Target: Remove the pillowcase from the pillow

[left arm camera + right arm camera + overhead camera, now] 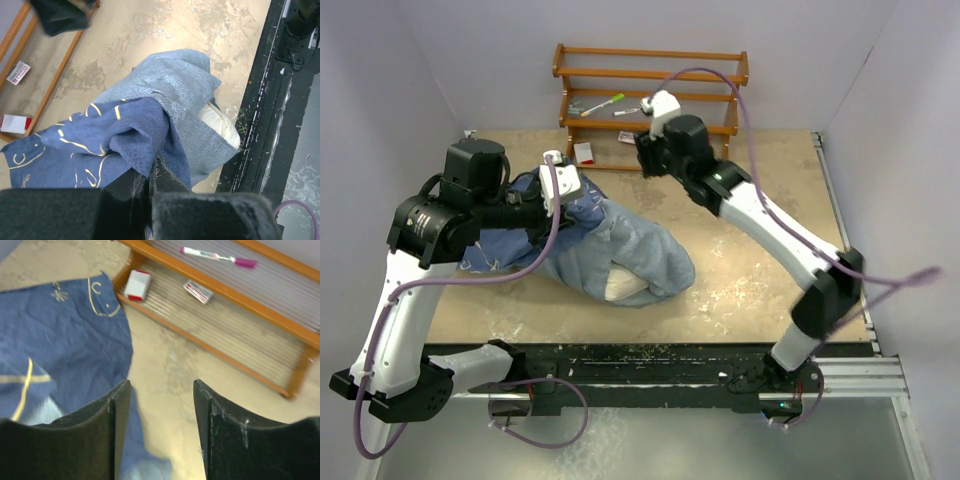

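We're mid-peel: the left gripper (pixel 150 176) pinches the pillowcase (pixel 165 85); the right gripper (pixel 162 392) holds its jaws apart, empty. Next, we judge, it should pin the pillow (pixel 221 126).

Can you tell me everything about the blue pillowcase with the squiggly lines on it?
The pillowcase is soft, crumpled cloth, dark blue outside with yellowish line drawings, paler grey-blue inside. Turned partly inside out, it hangs above the table, covering most of the pillow, whose cream end peeks out. The left gripper pinches a bunched fold.

wooden rack (pixel 610 50) against pale walls (pixel 410 70), scuffed tan table (pixel 740 290)
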Tool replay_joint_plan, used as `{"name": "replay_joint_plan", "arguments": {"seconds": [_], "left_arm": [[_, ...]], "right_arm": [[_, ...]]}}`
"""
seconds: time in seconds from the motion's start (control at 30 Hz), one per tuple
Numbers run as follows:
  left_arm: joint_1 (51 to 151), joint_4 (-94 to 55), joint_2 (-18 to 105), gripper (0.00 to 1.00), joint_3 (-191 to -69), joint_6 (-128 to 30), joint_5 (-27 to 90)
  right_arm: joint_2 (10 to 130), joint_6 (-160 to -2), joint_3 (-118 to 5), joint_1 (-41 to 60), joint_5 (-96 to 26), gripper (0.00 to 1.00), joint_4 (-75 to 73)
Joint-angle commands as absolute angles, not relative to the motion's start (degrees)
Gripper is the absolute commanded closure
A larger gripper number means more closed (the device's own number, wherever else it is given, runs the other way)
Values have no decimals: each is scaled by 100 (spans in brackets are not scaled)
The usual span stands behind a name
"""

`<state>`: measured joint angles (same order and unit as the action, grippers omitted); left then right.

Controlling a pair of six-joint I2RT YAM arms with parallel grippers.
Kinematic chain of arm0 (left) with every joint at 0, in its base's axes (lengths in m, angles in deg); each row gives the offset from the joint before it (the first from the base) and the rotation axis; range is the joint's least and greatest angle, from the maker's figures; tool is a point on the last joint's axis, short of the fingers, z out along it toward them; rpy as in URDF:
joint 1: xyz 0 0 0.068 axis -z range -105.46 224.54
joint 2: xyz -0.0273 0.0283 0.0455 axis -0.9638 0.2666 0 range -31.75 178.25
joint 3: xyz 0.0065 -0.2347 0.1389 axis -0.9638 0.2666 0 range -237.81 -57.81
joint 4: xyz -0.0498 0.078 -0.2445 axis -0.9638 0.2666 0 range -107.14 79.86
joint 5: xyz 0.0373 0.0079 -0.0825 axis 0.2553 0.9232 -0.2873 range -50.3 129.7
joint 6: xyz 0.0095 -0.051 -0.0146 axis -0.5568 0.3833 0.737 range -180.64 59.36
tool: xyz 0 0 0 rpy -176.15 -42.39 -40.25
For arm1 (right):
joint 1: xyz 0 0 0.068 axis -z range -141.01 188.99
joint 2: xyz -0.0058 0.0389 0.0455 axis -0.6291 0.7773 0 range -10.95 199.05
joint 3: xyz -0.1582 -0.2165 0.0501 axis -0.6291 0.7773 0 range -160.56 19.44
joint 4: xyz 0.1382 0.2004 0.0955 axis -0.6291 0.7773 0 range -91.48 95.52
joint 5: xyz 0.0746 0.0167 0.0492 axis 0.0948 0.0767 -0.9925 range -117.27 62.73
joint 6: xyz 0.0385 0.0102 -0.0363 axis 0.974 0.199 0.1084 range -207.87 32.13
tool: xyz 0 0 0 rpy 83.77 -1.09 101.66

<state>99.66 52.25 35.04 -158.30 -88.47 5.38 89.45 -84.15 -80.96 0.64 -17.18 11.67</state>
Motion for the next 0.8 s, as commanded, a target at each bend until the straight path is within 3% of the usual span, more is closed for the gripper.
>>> {"name": "replay_joint_plan", "arguments": {"seconds": [0.0,0.2,0.33,0.47,0.77], "left_arm": [[9963,4332,3391,100,-16038,-8615,622],[9959,4032,3626,100,-16112,-8372,901],[9954,4026,3787,100,-16318,-8269,882],[9959,4143,3895,100,-16552,-8217,861],[9959,4348,3840,100,-16634,-8286,940]], "right_arm": [[6776,-8428,-6524,-32,-994,40,-156],[4271,-9208,-4105,-791,-2343,44,-951],[3523,-9573,-2999,-1676,-2670,47,-1028],[3637,-9808,-2539,-2119,-2915,46,-1353],[5012,-10623,-2863,-2899,-2731,34,-1392]]}}
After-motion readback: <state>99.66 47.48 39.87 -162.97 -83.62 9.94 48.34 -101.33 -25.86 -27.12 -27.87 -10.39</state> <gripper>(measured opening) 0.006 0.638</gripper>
